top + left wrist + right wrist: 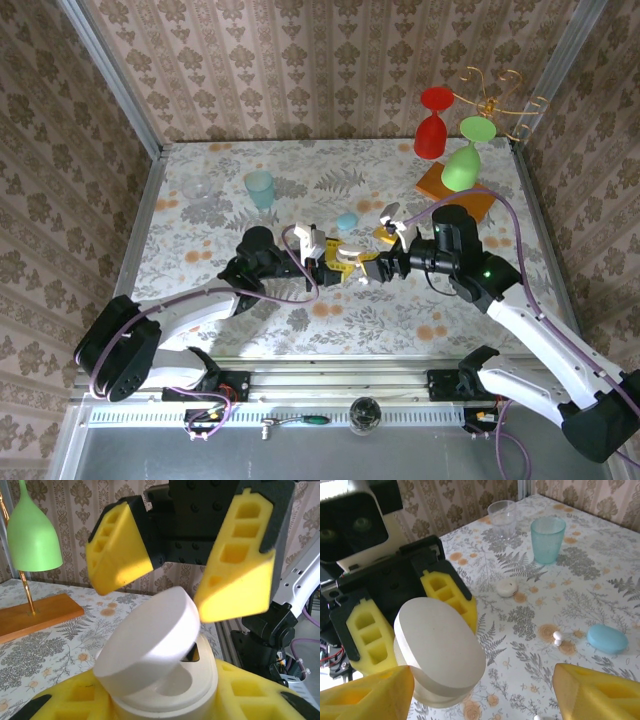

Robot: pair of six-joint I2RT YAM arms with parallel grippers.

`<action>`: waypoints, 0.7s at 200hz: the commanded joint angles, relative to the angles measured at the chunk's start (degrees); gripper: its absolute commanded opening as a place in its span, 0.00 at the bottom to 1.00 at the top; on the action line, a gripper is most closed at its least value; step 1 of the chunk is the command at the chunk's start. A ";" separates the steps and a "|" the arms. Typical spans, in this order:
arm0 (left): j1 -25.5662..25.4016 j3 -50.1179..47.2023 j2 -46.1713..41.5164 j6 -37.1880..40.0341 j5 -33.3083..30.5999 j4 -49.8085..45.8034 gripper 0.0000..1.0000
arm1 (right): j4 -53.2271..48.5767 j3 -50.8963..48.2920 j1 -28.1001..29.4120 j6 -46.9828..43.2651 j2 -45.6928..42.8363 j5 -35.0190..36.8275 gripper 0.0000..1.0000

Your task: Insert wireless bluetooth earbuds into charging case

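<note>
The white oval charging case sits between the yellow pads of my left gripper, which is shut on its base. Its lid is tilted up, partly open, and an empty socket shows inside. My right gripper hangs open just above it, one finger close to the lid's edge. In the right wrist view the lid lies between my right gripper's spread fingers. One tiny white earbud lies on the table, and another earbud shows at the bottom edge.
A blue case, a small white case, a teal cup and a clear cup stand on the floral table. Red and green glasses hang over a wooden base at back right.
</note>
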 commanded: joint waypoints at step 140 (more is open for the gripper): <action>0.57 0.05 -0.03 2.00 8.54 4.87 0.21 | 5.29 3.18 -0.62 -0.01 7.13 -10.28 0.19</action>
